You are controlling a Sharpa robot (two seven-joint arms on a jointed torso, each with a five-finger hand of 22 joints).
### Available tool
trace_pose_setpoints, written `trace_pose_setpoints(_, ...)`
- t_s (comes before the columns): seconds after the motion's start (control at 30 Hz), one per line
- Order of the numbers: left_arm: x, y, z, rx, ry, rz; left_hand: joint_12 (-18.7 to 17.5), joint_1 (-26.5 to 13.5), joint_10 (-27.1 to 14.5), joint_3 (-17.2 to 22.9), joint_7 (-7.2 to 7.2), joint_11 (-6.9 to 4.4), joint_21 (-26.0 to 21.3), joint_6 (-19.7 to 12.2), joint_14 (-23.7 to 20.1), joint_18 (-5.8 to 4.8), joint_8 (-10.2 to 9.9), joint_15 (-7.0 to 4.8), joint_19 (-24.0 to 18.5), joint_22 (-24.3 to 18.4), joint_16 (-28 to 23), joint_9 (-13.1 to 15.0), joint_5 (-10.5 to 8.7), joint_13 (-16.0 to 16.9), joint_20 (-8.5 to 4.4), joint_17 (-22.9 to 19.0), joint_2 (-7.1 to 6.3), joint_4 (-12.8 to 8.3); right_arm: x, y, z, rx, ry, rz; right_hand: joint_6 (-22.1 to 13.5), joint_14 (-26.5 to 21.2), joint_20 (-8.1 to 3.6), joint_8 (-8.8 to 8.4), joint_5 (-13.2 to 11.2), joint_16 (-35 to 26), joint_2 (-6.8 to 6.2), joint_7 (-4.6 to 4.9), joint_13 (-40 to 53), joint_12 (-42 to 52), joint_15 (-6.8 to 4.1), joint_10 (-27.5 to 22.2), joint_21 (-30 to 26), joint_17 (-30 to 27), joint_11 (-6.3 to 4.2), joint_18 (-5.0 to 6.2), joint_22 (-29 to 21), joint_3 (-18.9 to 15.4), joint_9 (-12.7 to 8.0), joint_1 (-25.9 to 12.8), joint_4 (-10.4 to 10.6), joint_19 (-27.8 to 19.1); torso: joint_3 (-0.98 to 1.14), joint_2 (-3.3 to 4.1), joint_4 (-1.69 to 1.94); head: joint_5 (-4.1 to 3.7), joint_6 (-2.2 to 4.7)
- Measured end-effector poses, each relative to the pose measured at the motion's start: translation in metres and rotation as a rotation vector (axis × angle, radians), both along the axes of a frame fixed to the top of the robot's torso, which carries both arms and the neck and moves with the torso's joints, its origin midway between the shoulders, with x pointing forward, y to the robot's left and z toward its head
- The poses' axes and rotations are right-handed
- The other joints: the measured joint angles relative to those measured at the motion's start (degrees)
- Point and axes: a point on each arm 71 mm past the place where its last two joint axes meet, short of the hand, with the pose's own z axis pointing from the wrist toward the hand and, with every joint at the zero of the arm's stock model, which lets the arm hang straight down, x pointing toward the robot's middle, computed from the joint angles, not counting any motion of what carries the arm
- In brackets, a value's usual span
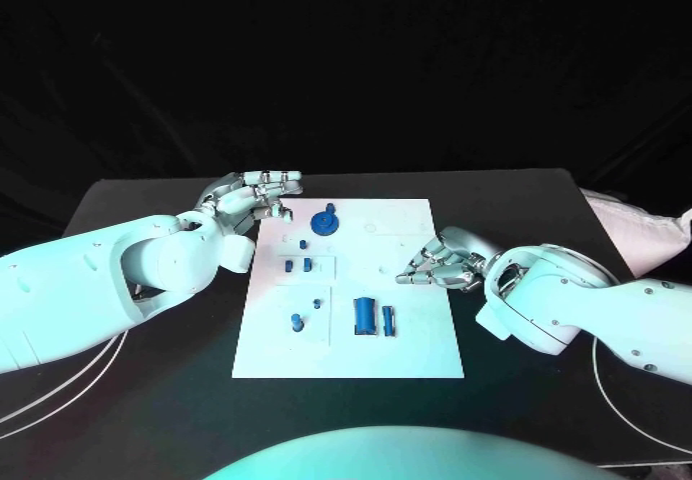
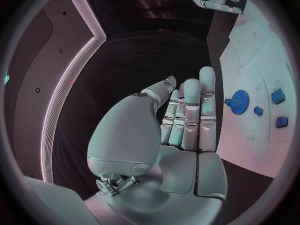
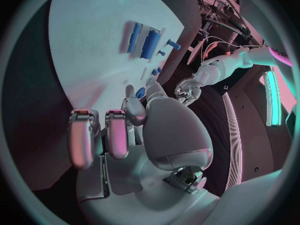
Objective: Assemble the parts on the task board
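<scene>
Here, the white board (image 1: 353, 290) lies mid-table. The left hand (image 1: 257, 203), fingers straight and empty, hovers just beside its far-left corner, nearest the blue gear (image 1: 326, 221). The right hand (image 1: 440, 260), fingers loosely curled, empty, hovers over the board's right edge.

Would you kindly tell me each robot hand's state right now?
Left robot hand: open, fingers straight, holding nothing.
Right robot hand: fingers loosely curled, holding nothing.
</scene>
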Motion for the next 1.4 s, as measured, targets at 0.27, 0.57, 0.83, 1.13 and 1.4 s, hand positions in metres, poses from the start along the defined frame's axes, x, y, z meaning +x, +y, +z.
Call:
trace_pose_setpoints(0.27, -0.001, -0.001, -0.009, 0.000, 0.015, 0.004, 0.00, 0.00, 0.00, 0.00, 0.00, 0.00, 0.00, 0.00, 0.00, -0.01, 0.00, 0.00, 0.00, 0.00, 0.00, 0.00, 0.00, 0.01, 0.00, 0.00, 0.00, 0.00, 0.001, 0.025, 0.005, 0.019, -0.055, 0.070, 3.54, 0.00, 0.00, 2.85, -4.09, 0.00, -0.22, -1.66, 0.48, 1.27, 0.00, 0.25, 0.00, 0.01, -0.25, 0.00, -0.01, 0.15, 1.30, 3.20, -2.95, 0.00, 0.01, -0.66, 0.26, 0.13, -0.04)
trace_pose_setpoints(0.57, -0.002, -0.002, -0.011, -0.002, 0.018, 0.004, 0.00, 0.00, 0.00, 0.00, 0.00, 0.00, 0.00, 0.00, 0.00, 0.00, 0.00, 0.00, 0.00, 0.00, 0.00, 0.00, 0.00, 0.00, 0.00, -0.04, 0.00, 0.00, -0.015, 0.053, -0.007, -0.080, -0.108, 0.202, 3.85, -0.06, -0.54, 6.57, -6.22, 0.00, -0.29, -2.26, 0.56, 2.72, -0.56, 0.54, 0.00, 0.04, -0.55, 0.00, -0.01, -1.05, 3.90, 3.55, -4.15, 0.10, 0.09, -0.83, 0.32, 0.18, -0.37)
trace_pose_setpoints(0.83, -0.002, -0.002, -0.011, -0.003, 0.018, 0.004, 0.00, 0.00, 0.00, 0.00, 0.00, 0.00, 0.01, 0.00, 0.00, 0.00, 0.00, 0.00, 0.00, 0.00, 0.00, 0.00, 0.00, 0.00, 0.00, -0.04, 0.00, 0.00, -0.023, 0.067, -0.017, -0.155, -0.138, 0.259, -0.71, 0.10, -0.96, 15.39, -6.79, 0.00, -0.29, -3.03, 0.56, 2.82, -1.17, 0.55, 0.00, 0.04, -0.57, 0.00, -0.02, -1.74, 11.70, 3.54, -5.64, 0.09, 0.14, -0.81, 0.42, 0.25, -0.65)
trace_pose_setpoints(1.13, -0.002, -0.001, -0.011, -0.004, 0.019, 0.005, 0.00, 0.00, 0.00, 0.00, 0.00, 0.00, 0.01, 0.00, 0.00, -0.01, 0.00, 0.00, 0.00, 0.00, 0.00, 0.00, 0.00, -0.01, 0.00, -0.04, 0.00, 0.00, -0.026, 0.072, -0.022, -0.214, -0.162, 0.297, -2.58, 0.03, -1.37, 19.75, -7.55, 0.00, -0.12, -3.55, 0.56, 2.83, -1.47, 0.74, 0.00, 0.03, -0.49, 0.00, -0.02, -1.89, 15.46, 3.71, -6.76, 0.10, 0.14, -0.83, 0.42, 0.44, -0.90)
trace_pose_setpoints(1.4, -0.002, -0.001, -0.011, -0.004, 0.019, 0.005, 0.52, 0.00, 0.00, 0.00, 0.00, 0.00, 0.01, 0.00, 0.00, 0.00, 0.33, 0.00, 0.00, 0.00, 0.00, 0.06, 0.00, 0.06, 0.00, -0.08, 0.00, 0.00, -0.025, 0.074, -0.024, -0.254, -0.178, 0.309, -3.08, 0.11, -1.37, 20.87, -7.55, 0.00, 0.50, -3.70, 1.45, 2.88, -1.56, 0.73, 0.00, 0.03, -0.50, 0.00, -0.02, -1.65, 16.28, 4.32, -7.62, 0.10, 0.14, -0.83, 0.37, 0.48, -1.08)
